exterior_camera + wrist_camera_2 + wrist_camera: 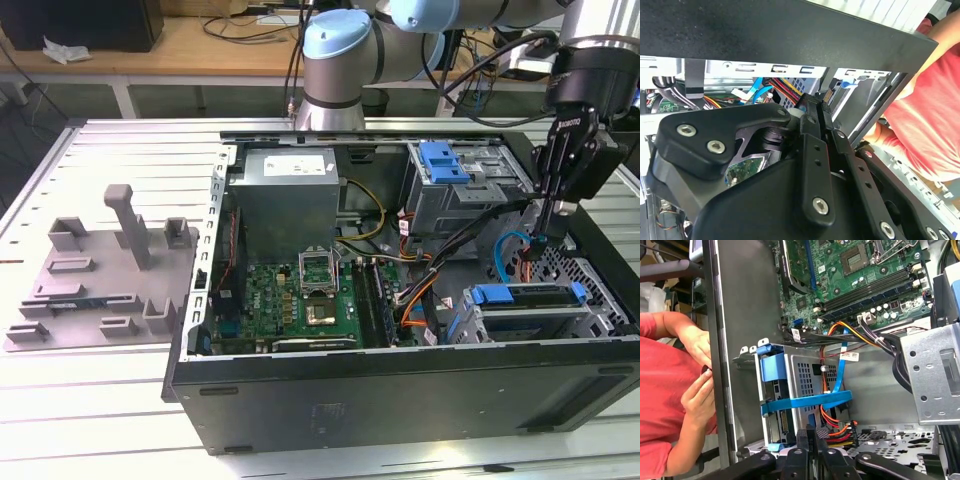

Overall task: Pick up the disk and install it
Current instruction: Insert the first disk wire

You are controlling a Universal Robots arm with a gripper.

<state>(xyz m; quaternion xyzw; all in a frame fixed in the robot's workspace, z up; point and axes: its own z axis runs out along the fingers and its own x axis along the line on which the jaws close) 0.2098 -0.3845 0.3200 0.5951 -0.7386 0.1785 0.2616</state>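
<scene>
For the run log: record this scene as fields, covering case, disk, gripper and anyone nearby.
case: open computer case on a slotted table
disk: in its blue carrier, sitting in the drive cage, exterior view's right
gripper: inside the case, above the disk
person: hands beside the case's outer wall
also: grey fixture on the table, exterior view's left

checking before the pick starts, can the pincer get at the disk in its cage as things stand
Probably yes. The pincer hangs inside the open case, just above the disk, whose blue frame lies uncovered on top. A blue cable beside it could snag.
</scene>
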